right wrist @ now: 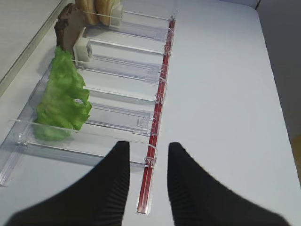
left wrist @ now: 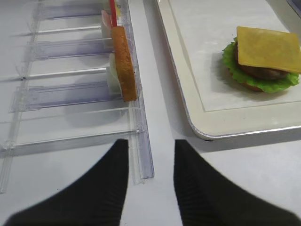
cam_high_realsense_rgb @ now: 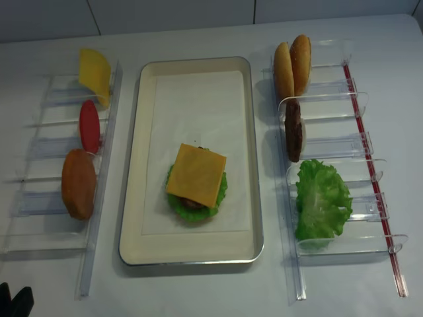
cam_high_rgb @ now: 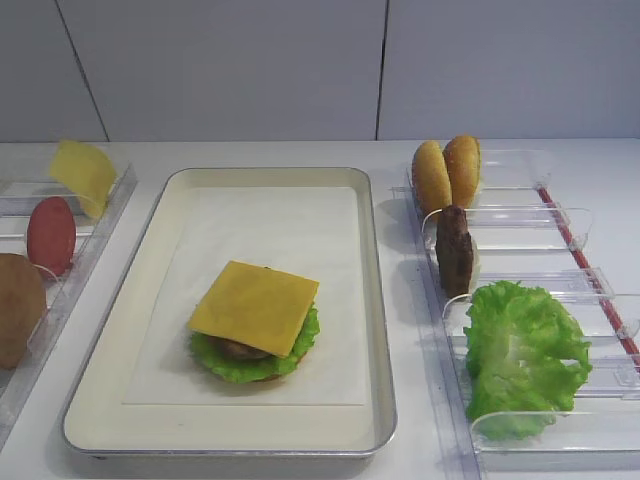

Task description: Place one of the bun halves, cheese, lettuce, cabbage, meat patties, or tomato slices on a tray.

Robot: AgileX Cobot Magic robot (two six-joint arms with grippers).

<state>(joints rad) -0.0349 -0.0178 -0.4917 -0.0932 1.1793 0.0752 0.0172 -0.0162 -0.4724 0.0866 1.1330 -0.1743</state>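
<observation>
Left gripper (left wrist: pixel 146 162) stands open and empty, fingers parted over the table. The tray (left wrist: pixel 197 120) sits ahead and to its right — the cheese (left wrist: pixel 268 48) already tops the lettuce and patty there. Ahead-left, a bun half (left wrist: pixel 124 63) stands on edge in the clear holder (left wrist: pixel 70 94). If you take it next, straddle its thin edge squarely — it could tip. Right gripper (right wrist: pixel 148 162) is likewise open, its arm held low and drawn back.

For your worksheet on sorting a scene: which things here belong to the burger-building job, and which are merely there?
Job: tray; cheese; lettuce; bun halves; meat patty; tomato slice.
Merely there: clear holders; paler yellow slice.
</observation>
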